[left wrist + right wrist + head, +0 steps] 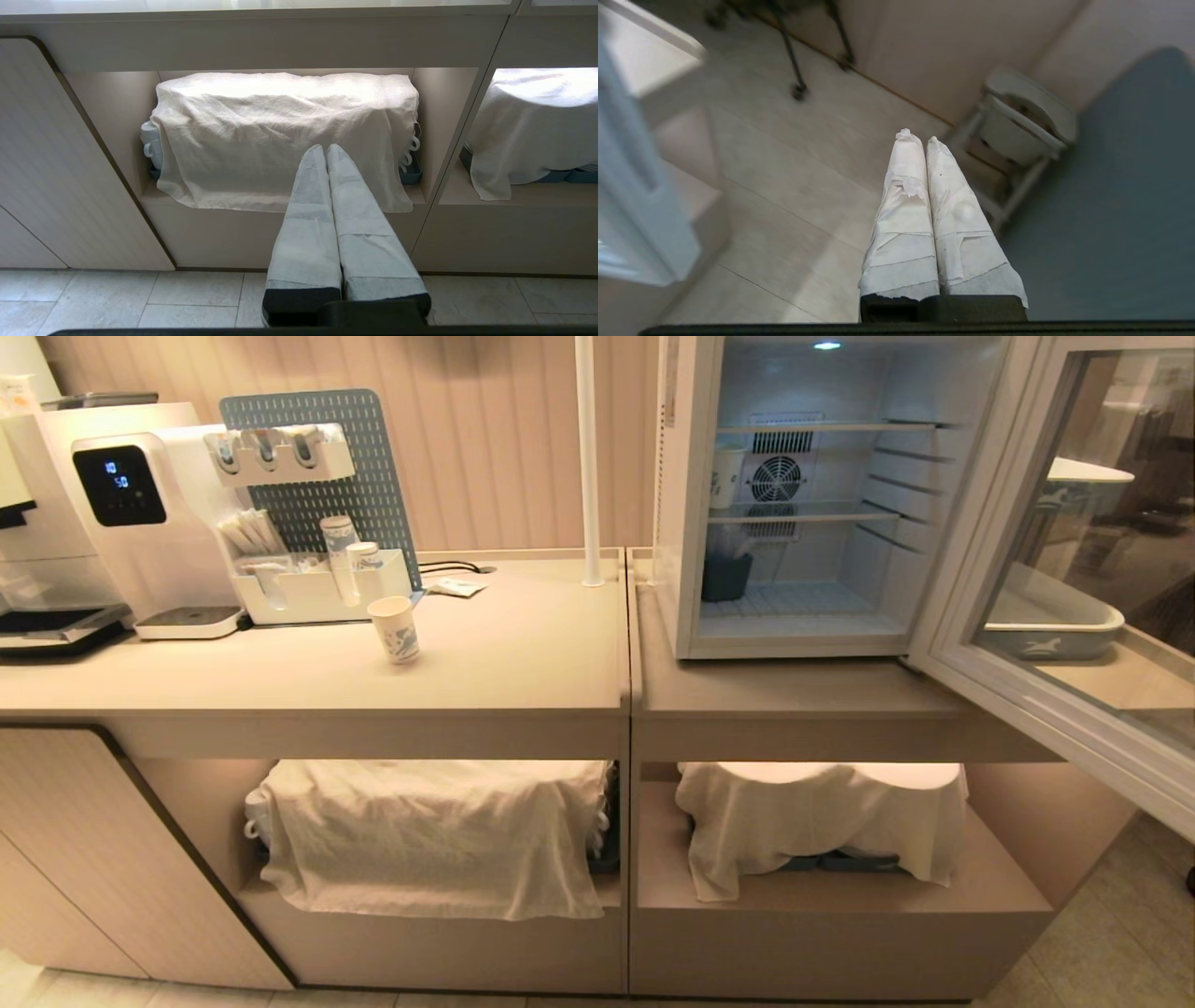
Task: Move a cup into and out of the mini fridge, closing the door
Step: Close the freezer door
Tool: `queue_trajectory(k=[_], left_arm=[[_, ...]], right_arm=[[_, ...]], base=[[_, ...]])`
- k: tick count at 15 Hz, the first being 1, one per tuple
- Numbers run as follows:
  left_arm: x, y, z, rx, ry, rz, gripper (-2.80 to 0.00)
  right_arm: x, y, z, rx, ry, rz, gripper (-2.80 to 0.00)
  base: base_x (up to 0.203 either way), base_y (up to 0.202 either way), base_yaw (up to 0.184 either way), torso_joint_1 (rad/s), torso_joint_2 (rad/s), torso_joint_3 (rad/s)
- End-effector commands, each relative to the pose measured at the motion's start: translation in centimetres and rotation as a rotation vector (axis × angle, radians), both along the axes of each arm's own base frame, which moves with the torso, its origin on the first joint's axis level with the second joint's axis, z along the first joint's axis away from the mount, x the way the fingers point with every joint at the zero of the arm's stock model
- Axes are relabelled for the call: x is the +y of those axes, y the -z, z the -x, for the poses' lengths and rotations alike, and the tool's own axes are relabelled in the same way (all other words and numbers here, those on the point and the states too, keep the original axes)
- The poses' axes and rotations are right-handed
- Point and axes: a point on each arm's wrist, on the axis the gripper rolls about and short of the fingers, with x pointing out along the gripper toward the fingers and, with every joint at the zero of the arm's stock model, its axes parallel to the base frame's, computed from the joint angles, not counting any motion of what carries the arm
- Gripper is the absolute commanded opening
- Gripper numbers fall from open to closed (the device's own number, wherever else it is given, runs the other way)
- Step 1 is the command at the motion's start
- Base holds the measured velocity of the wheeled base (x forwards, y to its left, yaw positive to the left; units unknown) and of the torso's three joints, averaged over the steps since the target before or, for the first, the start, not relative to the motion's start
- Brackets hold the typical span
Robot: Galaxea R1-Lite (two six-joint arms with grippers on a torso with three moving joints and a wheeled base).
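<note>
beige counter (523, 663) runs across in front of us, mini fridge (681, 523) at the right with its door (1055, 644) swung wide open. the cup (395, 629) stands on the counter left of the fridge, untouched, so we judge everything is left: carrying it in, out, then shutting the door. our left gripper (325, 151) and right gripper (920, 140) are both pinched closed, empty, low.

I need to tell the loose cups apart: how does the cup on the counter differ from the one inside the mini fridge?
The cup on the counter stands in the open by the coffee station; the second cup sits on the fridge's middle shelf, against the left wall. The counter cup is brightly lit; the fridge one is lit by the fridge's inside light. Both stand upright, white paper with blue print.
</note>
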Motion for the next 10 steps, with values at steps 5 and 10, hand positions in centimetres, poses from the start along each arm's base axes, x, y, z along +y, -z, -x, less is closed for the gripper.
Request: queue_trajectory(k=[5,10], left_arm=[[0.0,0.0,0.0,0.001,0.000,0.001,-2.80],[0.0,0.0,0.0,0.001,0.000,0.001,-2.80]], right_arm=[[-6.3,2.5,-7.6,0.063,0.049,-0.098,-2.80],[-11.1,3.3,-11.9,-0.028,0.087,-0.052,-2.80]], base=[[0.000,0.000,0.000,0.000,0.00,0.000],[0.000,0.000,0.000,0.000,0.00,0.000]])
